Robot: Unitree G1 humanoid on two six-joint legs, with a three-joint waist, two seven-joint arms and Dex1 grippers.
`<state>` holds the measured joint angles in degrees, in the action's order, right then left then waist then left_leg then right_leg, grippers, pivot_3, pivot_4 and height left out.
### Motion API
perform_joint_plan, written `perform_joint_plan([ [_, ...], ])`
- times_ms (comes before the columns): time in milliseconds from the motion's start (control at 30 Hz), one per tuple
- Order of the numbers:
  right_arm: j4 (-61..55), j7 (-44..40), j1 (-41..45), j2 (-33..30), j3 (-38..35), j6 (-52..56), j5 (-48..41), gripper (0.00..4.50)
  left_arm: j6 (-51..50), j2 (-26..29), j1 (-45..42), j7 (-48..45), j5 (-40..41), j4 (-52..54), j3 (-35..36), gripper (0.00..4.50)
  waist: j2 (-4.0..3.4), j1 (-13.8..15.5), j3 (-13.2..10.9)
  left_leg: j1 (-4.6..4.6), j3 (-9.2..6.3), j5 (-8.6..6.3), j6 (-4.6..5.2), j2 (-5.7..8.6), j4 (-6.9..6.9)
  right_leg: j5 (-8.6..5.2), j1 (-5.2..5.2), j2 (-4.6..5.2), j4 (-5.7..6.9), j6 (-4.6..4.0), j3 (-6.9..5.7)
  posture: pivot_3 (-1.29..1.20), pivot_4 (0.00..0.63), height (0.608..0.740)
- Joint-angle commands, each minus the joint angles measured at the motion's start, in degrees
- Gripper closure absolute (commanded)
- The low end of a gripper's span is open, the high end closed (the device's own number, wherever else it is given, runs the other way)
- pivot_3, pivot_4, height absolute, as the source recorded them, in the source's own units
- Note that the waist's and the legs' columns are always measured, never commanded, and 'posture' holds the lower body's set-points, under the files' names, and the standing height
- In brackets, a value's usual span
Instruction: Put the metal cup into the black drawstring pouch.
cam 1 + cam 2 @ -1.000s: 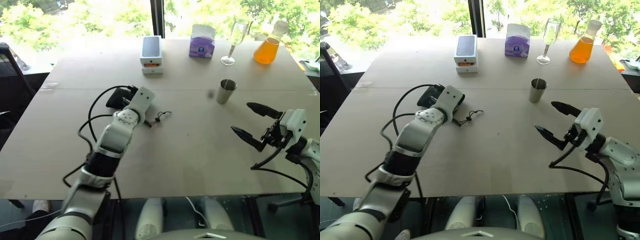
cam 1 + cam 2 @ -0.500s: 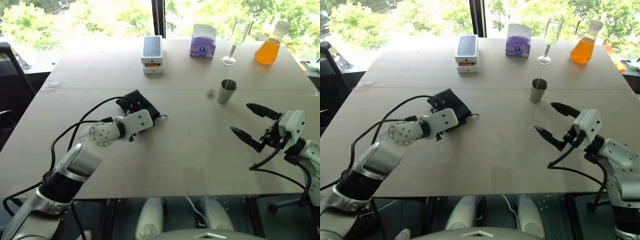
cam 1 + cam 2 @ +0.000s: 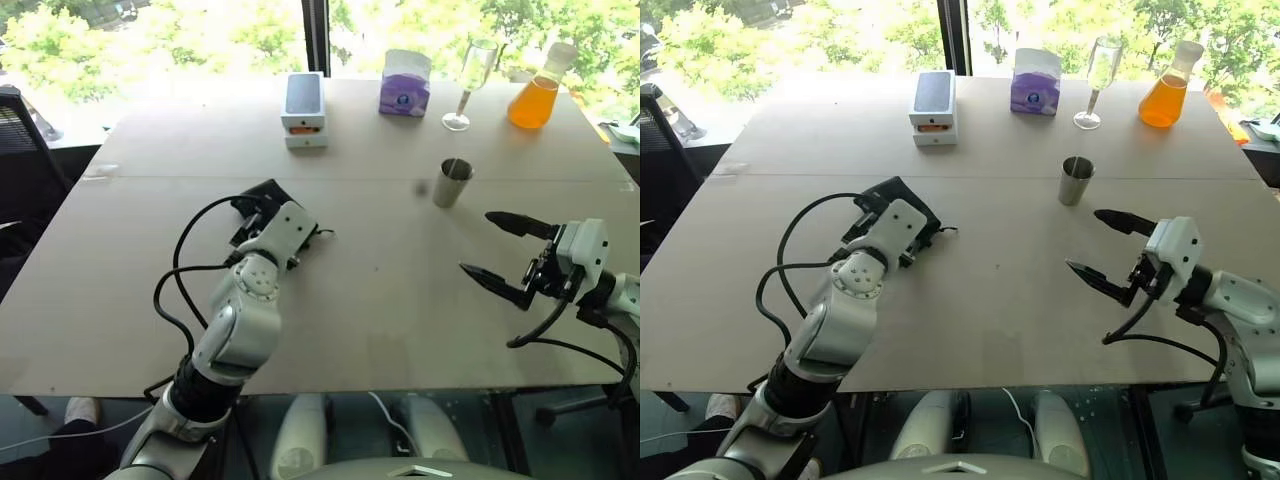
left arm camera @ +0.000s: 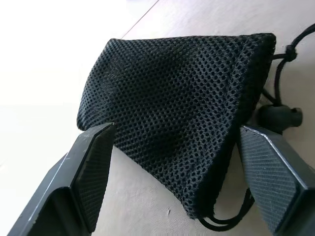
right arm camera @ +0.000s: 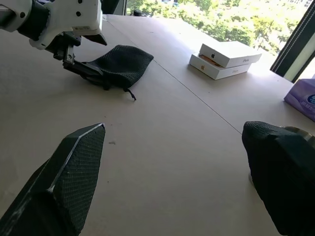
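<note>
Nearest, on the right, the right end effector (image 3: 503, 257) hovers above the pale wooden counter (image 3: 400, 310) with its black fingers spread wide and empty. Left of centre, the left end effector (image 4: 172, 162) straddles the small black mesh drawstring pouch (image 3: 268, 196), fingers spread and not gripping. Farther right, the small silver-grey steel cup (image 3: 453, 182) stands upright, untouched; everything remains undone.

Black mesh pouch (image 4: 182, 103), silver cup (image 3: 452, 183), beige table (image 3: 380, 300).
</note>
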<state>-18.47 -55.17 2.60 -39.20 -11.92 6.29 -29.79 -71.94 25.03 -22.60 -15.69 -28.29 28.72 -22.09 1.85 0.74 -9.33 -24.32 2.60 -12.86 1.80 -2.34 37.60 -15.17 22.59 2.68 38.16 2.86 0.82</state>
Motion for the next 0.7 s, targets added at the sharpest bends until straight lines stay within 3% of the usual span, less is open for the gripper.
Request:
perform_joint_plan([
  [33, -1.7, -0.8, 0.0, -1.0, -1.5, 0.0, -1.3, 0.0, -1.0, 1.0, -0.2, 1.8, -2.5, 1.9, -1.5, 0.57, 0.0, 0.0, 0.0, 0.0, 0.0, 0.0, 0.0, 0.0, 0.0, 0.0, 0.0, 0.0, 0.0, 0.0, 0.0, 0.0, 0.15, 0.74],
  [333, -1.0, -1.2, -0.9, -0.5, -2.0, -0.9, -1.0, 0.0, 9.6, 2.3, 0.2, 8.8, -7.4, -3.6, -3.8, 0.57, 0.0, 0.1, 0.0, 0.0, -0.01, 0.0, 0.0, -0.01, 0.0, 0.0, 0.0, 0.05, 0.0, -0.01, -0.01, 0.0, 0.15, 0.74],
  [700, -1.7, -0.1, -1.8, 0.5, -1.4, -1.3, -0.6, 0.0, 19.8, 4.8, 0.2, 8.5, -13.9, -12.0, -6.4, 0.57, -0.01, 0.1, 0.0, 0.0, 0.01, 0.0, 0.0, 0.0, 0.0, 0.0, 0.0, 0.07, 0.0, -0.01, -0.01, 0.0, 0.15, 0.74],
])
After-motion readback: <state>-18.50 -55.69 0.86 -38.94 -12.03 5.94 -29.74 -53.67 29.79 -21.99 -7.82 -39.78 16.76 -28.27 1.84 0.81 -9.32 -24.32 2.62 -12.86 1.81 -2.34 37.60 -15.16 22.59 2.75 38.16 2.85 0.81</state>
